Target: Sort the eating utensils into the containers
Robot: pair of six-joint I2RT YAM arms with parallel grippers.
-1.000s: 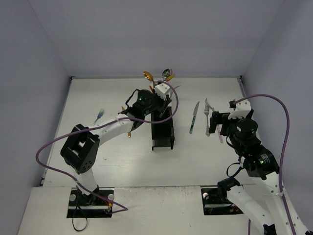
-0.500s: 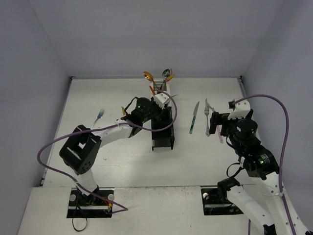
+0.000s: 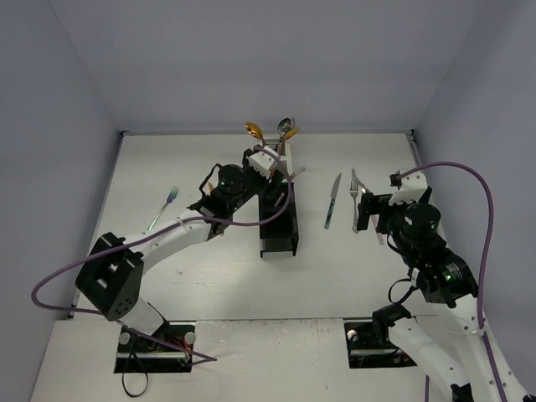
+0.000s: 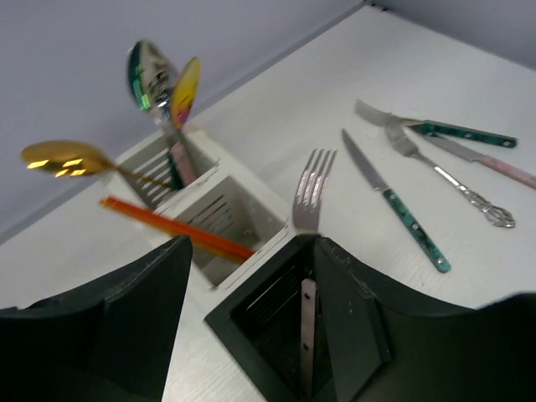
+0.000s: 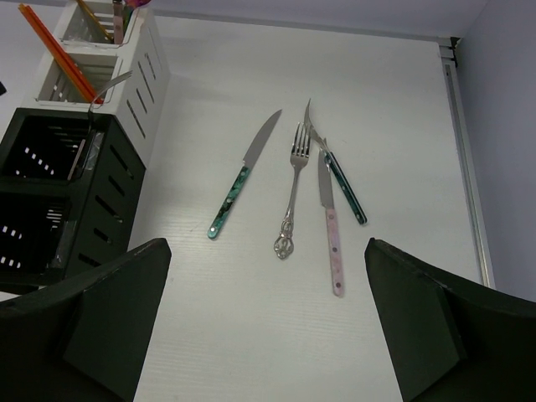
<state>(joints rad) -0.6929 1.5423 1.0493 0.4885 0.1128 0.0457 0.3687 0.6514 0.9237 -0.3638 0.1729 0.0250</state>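
The containers (image 3: 278,219) stand mid-table as a row of joined bins, two white at the far end and two black nearer. My left gripper (image 4: 251,280) hovers open over a black bin (image 4: 243,311). A silver fork (image 4: 309,191) stands loose in that bin, tines up, beside my right finger (image 4: 368,335). An orange utensil (image 4: 172,227) leans in a white bin, and three spoons (image 4: 59,157) poke from the farthest one. My right gripper (image 5: 268,285) is open and empty above a teal knife, a teal-handled fork, a silver fork (image 5: 291,194) and a pink-handled knife (image 5: 332,236).
Another fork (image 3: 164,205) lies alone on the table's left side. Walls close the table on the left, back and right. Purple cables loop over both arms. The arms' black base brackets (image 3: 155,346) sit at the near edge.
My left jaws have opened and let go of the silver fork, which now stands in the black bin. The left arm's elbow swung left. The right arm has not moved.
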